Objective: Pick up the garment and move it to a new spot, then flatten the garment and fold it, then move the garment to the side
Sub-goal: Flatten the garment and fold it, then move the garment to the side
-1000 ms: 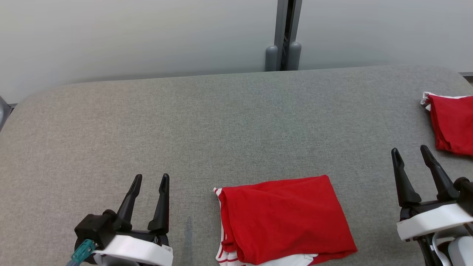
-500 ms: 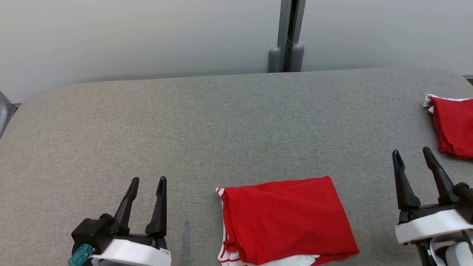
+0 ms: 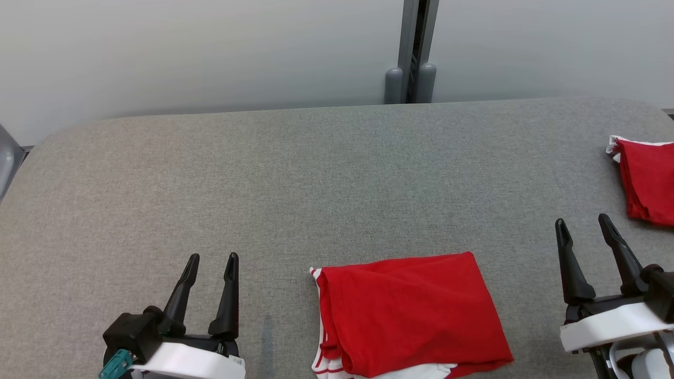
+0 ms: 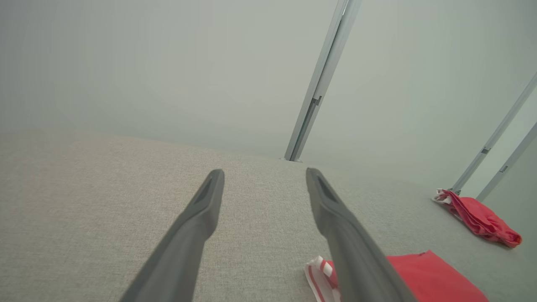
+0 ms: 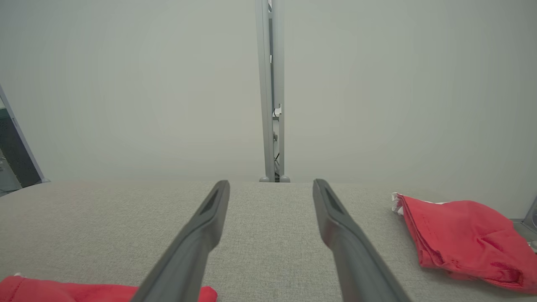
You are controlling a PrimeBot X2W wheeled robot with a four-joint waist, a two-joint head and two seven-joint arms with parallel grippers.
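A: Checking head view first. The folded red garment [image 3: 410, 313] lies flat on the grey fabric table [image 3: 316, 173], at the near edge, slightly right of centre. White striped trim shows along its left and bottom edges.

B: Claws?

A: The left gripper [image 3: 213, 258] sits lower left, fingers spread, nothing between them, clear of the cloth. The right gripper [image 3: 582, 221] sits lower right, also spread and empty, off to the garment's right, not touching it.

B: Anything else on the table?

A: The other red garment [image 3: 650, 181] is at the far right, bunched and cut off by the frame, with a white bit at its top-left corner. It lies beyond the right fingertips. A metal post [image 3: 413, 47] stands behind the far edge against a pale wall [image 3: 184, 52].

B: Left wrist view?

A: The left gripper [image 4: 265, 172] is released, with the fingers wide apart over bare fabric. The folded red garment [image 4: 432, 277] is at lower right, partly behind the right-hand finger, striped trim visible. The other red garment [image 4: 478, 218] is well off to the right, near the table's edge.

B: Right wrist view?

A: The right gripper [image 5: 271, 182] is released as well, both fingers over bare table. The folded red garment [image 5: 63, 291] pokes in at the lower left corner, just beside the left-hand finger. The other red garment [image 5: 461, 235] lies crumpled to the right, apart from the fingers. The metal post [image 5: 270, 84] is dead centre behind the table.
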